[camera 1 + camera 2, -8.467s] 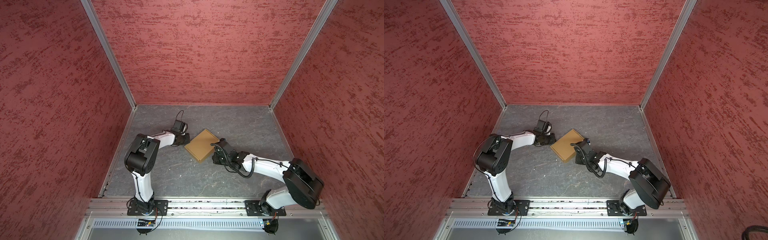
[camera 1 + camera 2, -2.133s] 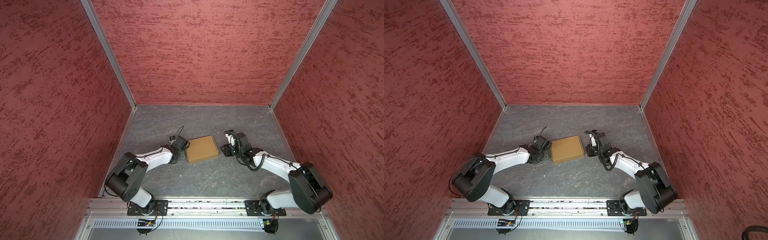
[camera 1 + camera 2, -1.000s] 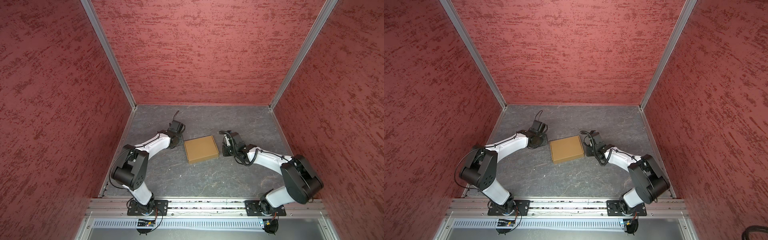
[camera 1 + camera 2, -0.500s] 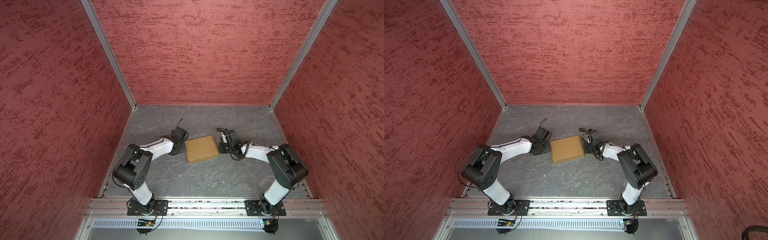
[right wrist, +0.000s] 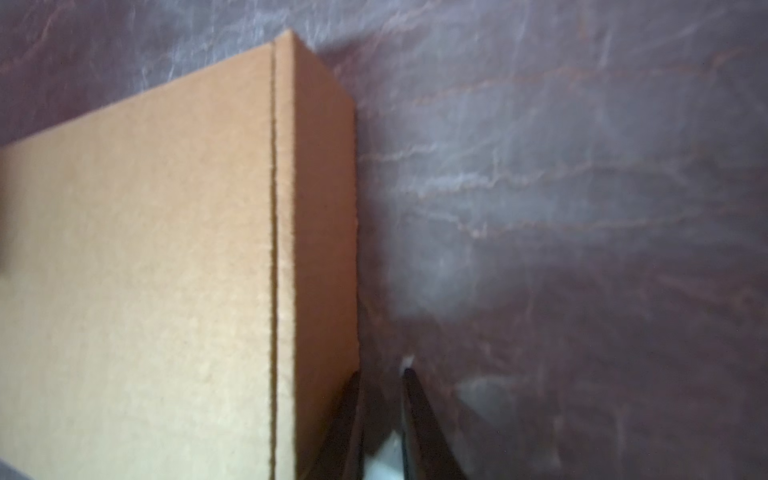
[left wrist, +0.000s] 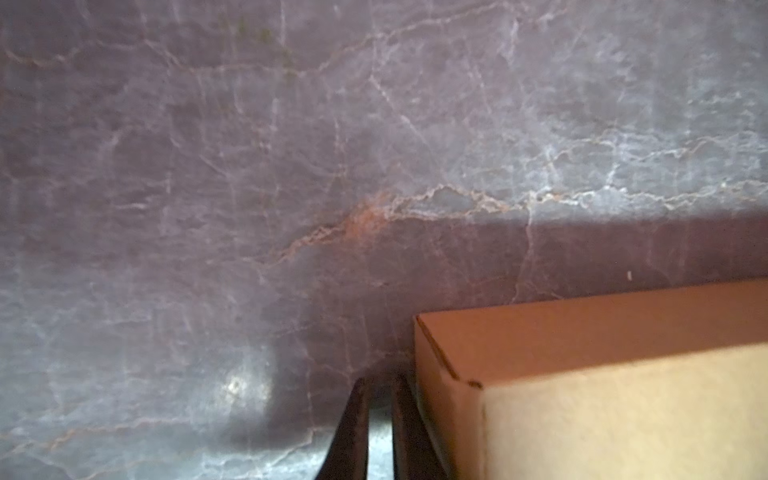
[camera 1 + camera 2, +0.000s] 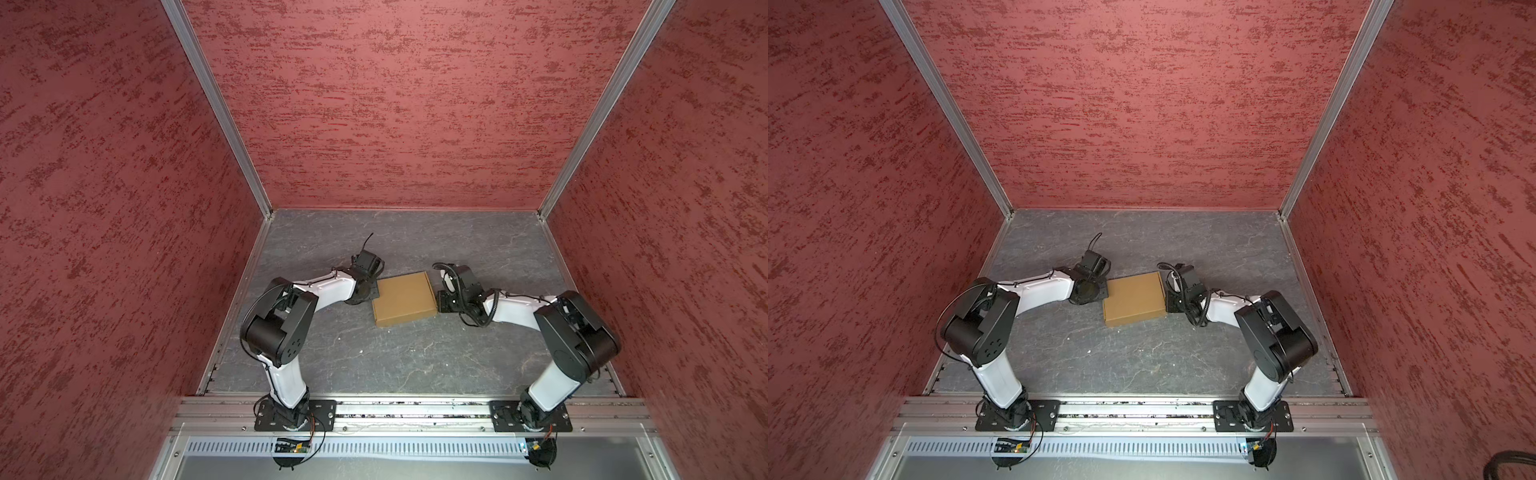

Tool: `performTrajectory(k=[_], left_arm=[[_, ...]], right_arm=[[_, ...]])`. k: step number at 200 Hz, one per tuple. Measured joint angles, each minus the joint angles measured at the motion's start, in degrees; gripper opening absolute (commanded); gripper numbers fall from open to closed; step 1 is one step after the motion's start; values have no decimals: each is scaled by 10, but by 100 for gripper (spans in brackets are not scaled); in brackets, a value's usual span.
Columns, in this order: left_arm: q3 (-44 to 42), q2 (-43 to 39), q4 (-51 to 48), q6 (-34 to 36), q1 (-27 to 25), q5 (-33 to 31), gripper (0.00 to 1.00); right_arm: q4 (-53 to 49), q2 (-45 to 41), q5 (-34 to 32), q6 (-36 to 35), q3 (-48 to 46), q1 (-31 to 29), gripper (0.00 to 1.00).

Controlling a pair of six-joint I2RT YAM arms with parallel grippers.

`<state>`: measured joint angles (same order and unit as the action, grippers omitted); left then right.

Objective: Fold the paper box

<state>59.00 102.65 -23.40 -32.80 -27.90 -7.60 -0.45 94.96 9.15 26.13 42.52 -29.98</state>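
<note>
**Box looked folded; final squaring judged**

It lay closed and flat, mid surface. Left hand and right hand, each nearly closed and empty, sat just beside opposite side walls. Next move: withdraw both without dragging it.

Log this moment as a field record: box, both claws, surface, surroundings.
paper box: closed, shallow, lying flat on the table, slightly skewed
left claw: nearly shut, empty, low beside the box side that faces its arm; contact unclear
right claw: nearly shut, empty, low beside the opposite box side; contact unclear
table: grey, marbled
walls: red, textured, on three sides
</note>
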Motion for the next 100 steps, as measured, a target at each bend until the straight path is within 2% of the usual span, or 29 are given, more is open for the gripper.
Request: performTrajectory(k=[61,100], left_arm=[[11,11,7,0,-3,-1,13],[7,6,8,0,-5,-1,13]], right_arm=[[-9,-72,-17,52,-67,-51,20],[-30,-120,-49,70,-86,-60,23]])
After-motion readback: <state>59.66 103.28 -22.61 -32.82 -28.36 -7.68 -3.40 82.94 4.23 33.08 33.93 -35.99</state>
